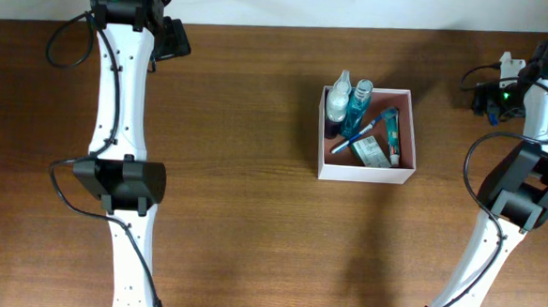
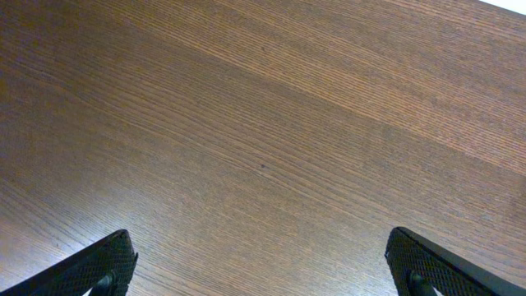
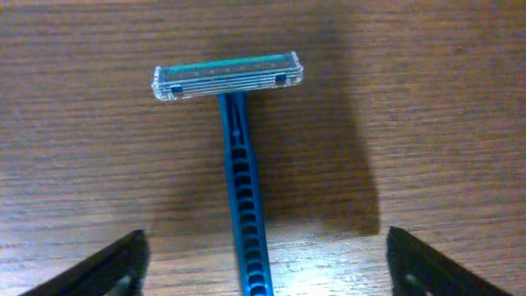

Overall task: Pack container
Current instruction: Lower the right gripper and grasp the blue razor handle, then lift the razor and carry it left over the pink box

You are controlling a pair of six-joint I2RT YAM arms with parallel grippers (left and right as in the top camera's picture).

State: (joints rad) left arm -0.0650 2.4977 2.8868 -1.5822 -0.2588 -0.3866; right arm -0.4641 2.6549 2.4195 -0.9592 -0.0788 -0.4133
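Note:
The container [image 1: 365,174] is a square white-walled box with a reddish-pink inside, right of the table's middle. It holds a clear bottle [image 1: 339,99], a blue bottle [image 1: 358,102], a tube [image 1: 392,133], a blue toothbrush [image 1: 360,132] and a packet [image 1: 372,153]. A blue-handled razor [image 3: 242,164] lies flat on the wood, its clear head pointing away, and its handle runs between the fingers of my right gripper [image 3: 267,271], which is open. In the overhead view the right gripper [image 1: 488,97] is at the far right, apart from the container. My left gripper [image 2: 263,271] is open and empty over bare wood at the far left [image 1: 178,39].
The brown wooden table [image 1: 252,218] fills the view, with its far edge along the top. Both white arms reach in from the near side, the left arm [image 1: 121,117] at the left and the right arm [image 1: 526,176] at the right edge.

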